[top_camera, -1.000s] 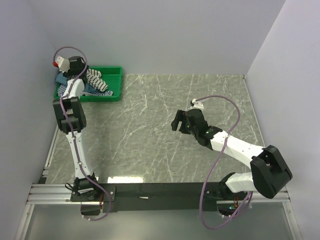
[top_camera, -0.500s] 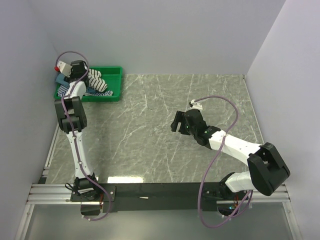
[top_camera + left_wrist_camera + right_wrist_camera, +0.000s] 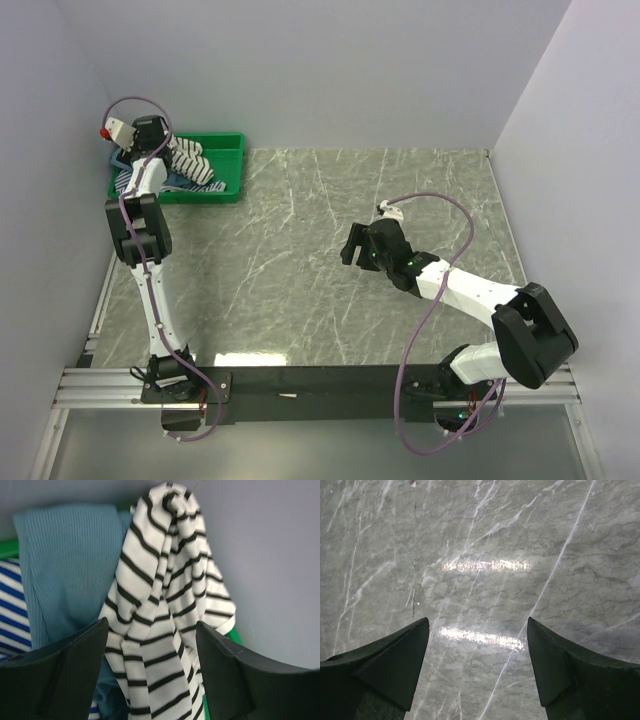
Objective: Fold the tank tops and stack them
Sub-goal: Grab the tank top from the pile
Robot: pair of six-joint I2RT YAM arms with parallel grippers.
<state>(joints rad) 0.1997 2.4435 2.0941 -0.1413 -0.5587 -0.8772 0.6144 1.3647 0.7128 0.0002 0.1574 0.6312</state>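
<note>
Left tool (image 3: 151,625) back over tray's (image 3: 205,196) tops (image 3: 165,580)

Place: robot lab test cell, probably, rather than a home
Enclosure: plain pale walls (image 3: 300,70) on three sides
Surface: marble-patterned table (image 3: 300,250)
Rig: left arm (image 3: 152,295) and right arm (image 3: 462,290) bolted to an aluminium rail (image 3: 100,385), purple cable (image 3: 440,195) looping loose
Stock: tank tops (image 3: 195,165) heaped in a green tray (image 3: 205,196)
</note>
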